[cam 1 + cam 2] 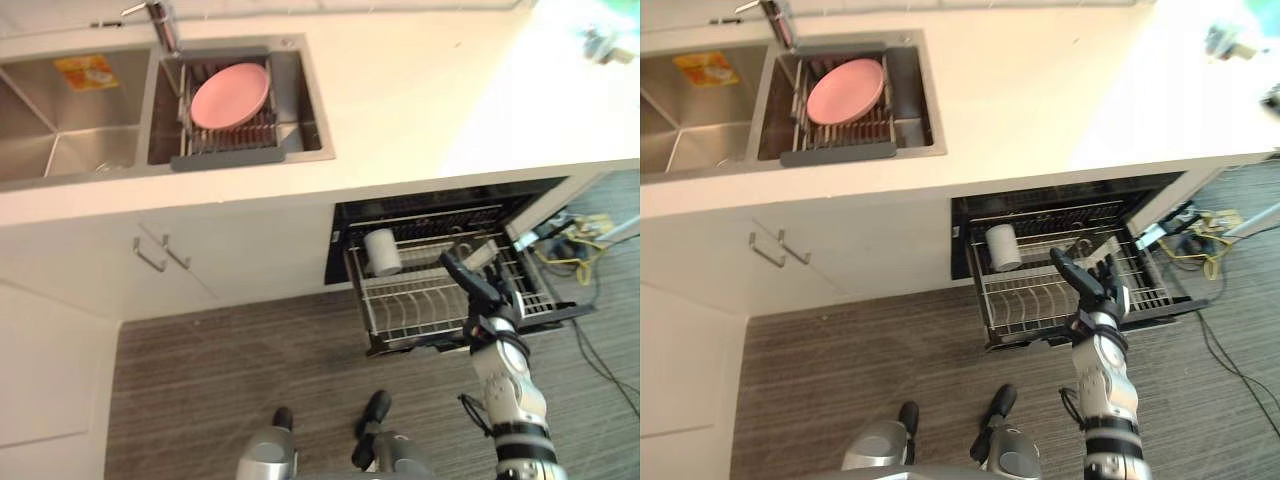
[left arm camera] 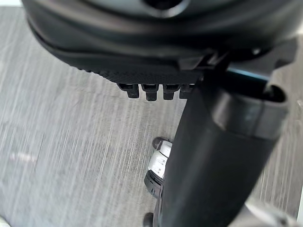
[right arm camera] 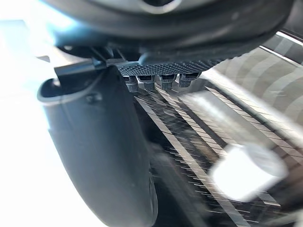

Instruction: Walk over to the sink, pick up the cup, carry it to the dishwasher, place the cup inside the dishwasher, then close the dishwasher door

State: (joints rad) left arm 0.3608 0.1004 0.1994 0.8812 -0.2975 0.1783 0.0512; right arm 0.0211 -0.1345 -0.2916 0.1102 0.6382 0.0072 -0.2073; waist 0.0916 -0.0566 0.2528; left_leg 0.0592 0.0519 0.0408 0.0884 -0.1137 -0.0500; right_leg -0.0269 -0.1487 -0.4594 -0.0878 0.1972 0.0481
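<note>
Fingers [image 2: 151, 90] of the left hand [image 2: 142, 52] hang relaxed and empty above the wood-grain floor [image 2: 71, 142]. A pink plate [image 1: 230, 95] lies in the drying rack [image 1: 225, 140] across the steel sink [image 1: 60, 110], set into the pale counter [image 1: 420, 90]. The white cup [image 1: 381, 251] lies on its side at the back left of the pulled-out wire rack [image 1: 410, 300] of the open dishwasher [image 1: 440, 200]. The right hand [image 1: 480, 285], fingers straight and empty, hovers over the rack, apart from the cup.
</note>
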